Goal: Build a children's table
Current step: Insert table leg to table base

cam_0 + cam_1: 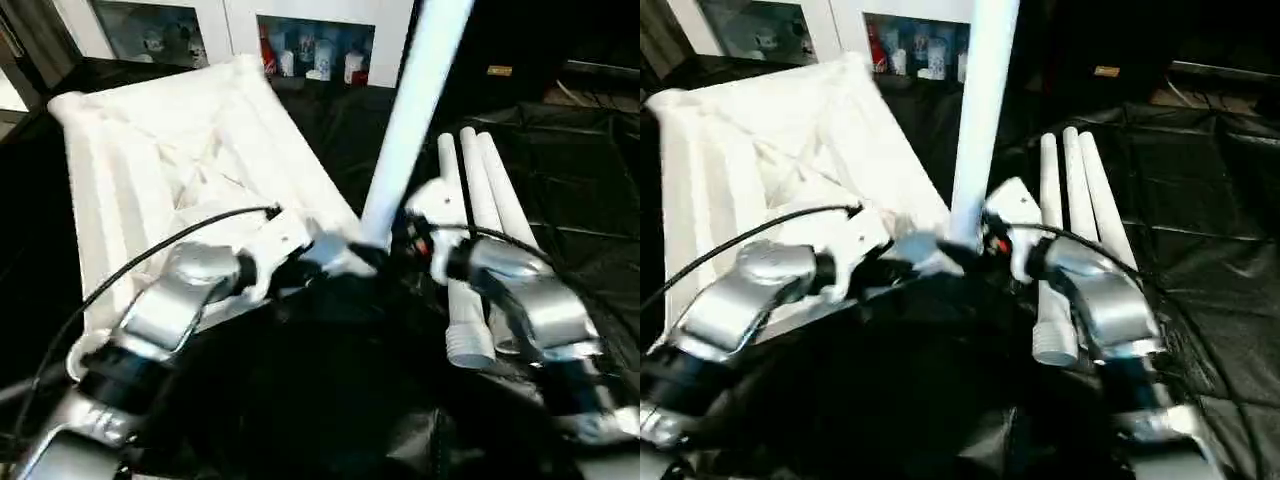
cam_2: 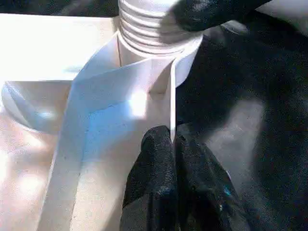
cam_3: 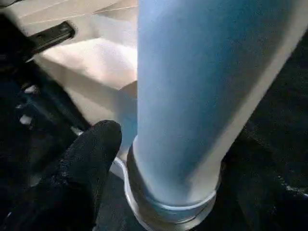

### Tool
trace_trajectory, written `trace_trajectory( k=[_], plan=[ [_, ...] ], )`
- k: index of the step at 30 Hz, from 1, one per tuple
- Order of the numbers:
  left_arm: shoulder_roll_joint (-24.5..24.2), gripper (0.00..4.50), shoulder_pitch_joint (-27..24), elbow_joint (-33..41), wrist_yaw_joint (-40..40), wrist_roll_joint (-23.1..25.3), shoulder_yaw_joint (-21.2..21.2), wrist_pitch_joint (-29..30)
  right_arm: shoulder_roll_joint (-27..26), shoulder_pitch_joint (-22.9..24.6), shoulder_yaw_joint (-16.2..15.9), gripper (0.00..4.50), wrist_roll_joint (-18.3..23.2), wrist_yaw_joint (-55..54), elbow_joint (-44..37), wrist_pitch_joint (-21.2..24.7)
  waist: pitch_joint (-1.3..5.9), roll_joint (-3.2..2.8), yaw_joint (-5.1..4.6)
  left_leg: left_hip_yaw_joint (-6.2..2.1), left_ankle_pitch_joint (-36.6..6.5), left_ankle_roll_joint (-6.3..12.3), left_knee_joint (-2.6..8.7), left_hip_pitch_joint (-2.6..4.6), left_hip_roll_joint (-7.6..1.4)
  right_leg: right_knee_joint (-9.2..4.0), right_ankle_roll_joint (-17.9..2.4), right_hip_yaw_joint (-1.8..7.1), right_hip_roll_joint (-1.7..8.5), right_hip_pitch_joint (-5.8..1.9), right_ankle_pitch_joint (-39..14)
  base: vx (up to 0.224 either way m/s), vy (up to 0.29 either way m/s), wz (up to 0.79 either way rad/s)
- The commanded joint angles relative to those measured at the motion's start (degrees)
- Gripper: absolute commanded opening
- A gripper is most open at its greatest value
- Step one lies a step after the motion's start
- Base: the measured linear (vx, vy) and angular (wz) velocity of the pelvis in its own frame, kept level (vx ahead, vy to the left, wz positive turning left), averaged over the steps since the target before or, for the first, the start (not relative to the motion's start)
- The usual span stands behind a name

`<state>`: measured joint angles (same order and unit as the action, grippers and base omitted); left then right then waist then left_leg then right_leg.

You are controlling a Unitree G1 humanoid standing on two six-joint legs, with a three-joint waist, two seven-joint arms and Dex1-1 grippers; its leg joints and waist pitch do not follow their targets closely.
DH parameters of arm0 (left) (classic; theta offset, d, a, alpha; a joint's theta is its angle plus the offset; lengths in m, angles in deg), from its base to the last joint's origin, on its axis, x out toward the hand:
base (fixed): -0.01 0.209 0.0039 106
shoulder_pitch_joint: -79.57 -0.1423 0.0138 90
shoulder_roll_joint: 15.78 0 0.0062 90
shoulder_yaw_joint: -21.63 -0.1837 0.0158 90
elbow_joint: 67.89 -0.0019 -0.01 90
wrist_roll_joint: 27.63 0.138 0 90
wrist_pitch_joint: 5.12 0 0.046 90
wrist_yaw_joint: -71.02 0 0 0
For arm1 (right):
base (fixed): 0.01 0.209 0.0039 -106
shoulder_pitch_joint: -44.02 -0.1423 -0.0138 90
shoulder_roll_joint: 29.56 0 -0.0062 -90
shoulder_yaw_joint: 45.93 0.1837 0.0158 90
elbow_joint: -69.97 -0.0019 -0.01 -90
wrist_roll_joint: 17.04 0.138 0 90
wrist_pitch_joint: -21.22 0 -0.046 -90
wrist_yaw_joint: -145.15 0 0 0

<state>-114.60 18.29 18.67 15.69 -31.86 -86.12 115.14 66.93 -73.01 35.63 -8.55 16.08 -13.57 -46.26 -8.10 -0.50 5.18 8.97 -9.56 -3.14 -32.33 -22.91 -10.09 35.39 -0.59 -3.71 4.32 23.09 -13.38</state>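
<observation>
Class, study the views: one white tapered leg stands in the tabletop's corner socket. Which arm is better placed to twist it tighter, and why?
Probably the right. The right gripper stands open beside the base of the upright white tapered plastic leg. The left gripper is shut on a rib of the white ribbed plastic tabletop, steadying it.

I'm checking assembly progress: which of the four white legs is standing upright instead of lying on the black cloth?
The leg standing at the tabletop's near corner, between the two grippers. The other three legs lie side by side on the black cloth to its right.
</observation>
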Motion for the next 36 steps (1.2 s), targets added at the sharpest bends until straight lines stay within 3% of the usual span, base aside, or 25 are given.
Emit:
trace_trajectory(
  k=[1, 4, 12, 20, 23, 26, 29, 31, 32, 36],
  plan=[
    [0.5, 0.0, 0.27, 3.99, -3.38, -3.31, -0.76, -2.69, 1.07, 1.36, -1.9, 3.63, 0.8, 3.08, -1.04, 1.78, 4.47, -0.26, -0.11, -0.43, 2.89, 9.69, 2.24, 1.41, -2.92, -2.17, -18.89, 2.91, 3.87, -3.57, 14.16, 0.0, 0.0, 0.0],
    [-0.05, 0.0, 0.02, 3.8, -4.11, -3.36, -0.73, -3.41, 2.39, 1.61, -2.06, 3.63, 1.08, 4.6, -1.36, 1.88, 4.58, -0.2, 0.05, -0.42, 2.86, 10.15, 2.01, 1.24, -2.93, -2.02, -19.57, 2.86, 3.94, -3.57, 13.86, 0.0, 0.0, 0.0],
    [-0.46, 0.0, -0.23, 4.05, -4.93, -3.32, -0.78, -3.64, 2.32, 1.8, -2.19, 2.88, 1.59, 4.66, -1.08, 1.85, 4.61, -0.16, 0.1, -0.45, 0.43, 8.44, 1.98, 1.16, -2.9, -2.11, -19.3, 2.93, 4.07, -3.61, 9.86, 0.0, 0.0, 0.0],
    [-0.52, 0.0, -0.21, 3.71, -5.19, -3.11, -0.78, -3.9, 1.68, 2.76, -2.64, 2.76, 1.86, 4.56, -1.12, 1.82, 4.93, -0.19, 0.23, -0.45, 2.12, 9.35, 1.6, 1.11, -2.77, -1.72, -19.76, 2.85, 3.97, -3.66, 12.8, 0.0, 0.0, 0.0],
    [1.11, 0.0, 0.6, 1.85, -1.71, -1.71, -0.45, -2.32, -2.09, 3.62, -0.93, 2.75, 1.97, -0.95, 0.67, 2.69, 4.95, -0.19, 0.18, -0.45, 2.01, 9.05, 1.65, 1.04, -2.79, -1.7, -19.84, 2.84, 4.01, -3.63, 12.02, 0.0, 0.0, 0.0],
    [3.17, 0.0, 1.94, -0.61, 2.65, -0.19, 0.25, -0.55, -5.1, 3.28, 0.55, 2.75, 1.28, -6.27, 2.96, 3.03, 4.86, -0.17, 0.09, -0.46, 0.5, 7.96, 1.74, 1.09, -2.86, -1.95, -19.84, 2.86, 4.07, -3.55, 9.41, 0.0, 0.0, 0.0],
    [9.02, 0.0, 5.7, -7.07, 12.64, 2.49, 1.89, 2.97, -13.34, 1.51, 4.16, 2.75, 0.22, -19.76, 9.78, 3.54, 4.6, -0.17, -0.16, -0.39, -4.08, 4.47, 2.16, 1.19, -2.79, -2.69, -18.82, 2.98, 4.31, -3.36, 2.04, -0.017, -0.001, 0.0],
    [12.78, 0.0, 7.78, -10.44, 17.68, 3.65, 2.13, 4.32, -18.41, -0.53, 5.74, 2.74, -1.23, -28.32, 15.29, 2.57, 4.5, -0.51, -0.23, -0.57, -8.58, 0.88, 2.55, 1.4, -2.59, -3.39, -16.78, 2.97, 4.59, -3.35, -6.04, -0.058, -0.003, -0.02],
    [13.68, 0.0, 8.36, -11.44, 18.53, 4.06, 1.71, 4.07, -19.76, -1.33, 5.74, 2.74, -1.61, -30.03, 16.87, 2.17, 4.25, -0.25, -0.33, -0.59, -9.75, 0.1, 2.83, 1.27, -2.65, -3.81, -15.24, 3.08, 4.62, -3.37, -8.23, -0.05, -0.002, -0.03],
    [17.35, 0.0, 10.41, -15.06, 21.75, 5.02, 0.81, 3.29, -24.17, -3.99, 4.97, 2.74, -2.35, -33.8, 21.22, 2.07, 4.06, -0.32, -0.31, -0.62, -13.49, -1.26, 3.29, 1.8, -2.56, -4.52, -12.45, 3.32, 4.5, -2.9, -13.55, 0.0, 0.0, 0.0]
  ],
)
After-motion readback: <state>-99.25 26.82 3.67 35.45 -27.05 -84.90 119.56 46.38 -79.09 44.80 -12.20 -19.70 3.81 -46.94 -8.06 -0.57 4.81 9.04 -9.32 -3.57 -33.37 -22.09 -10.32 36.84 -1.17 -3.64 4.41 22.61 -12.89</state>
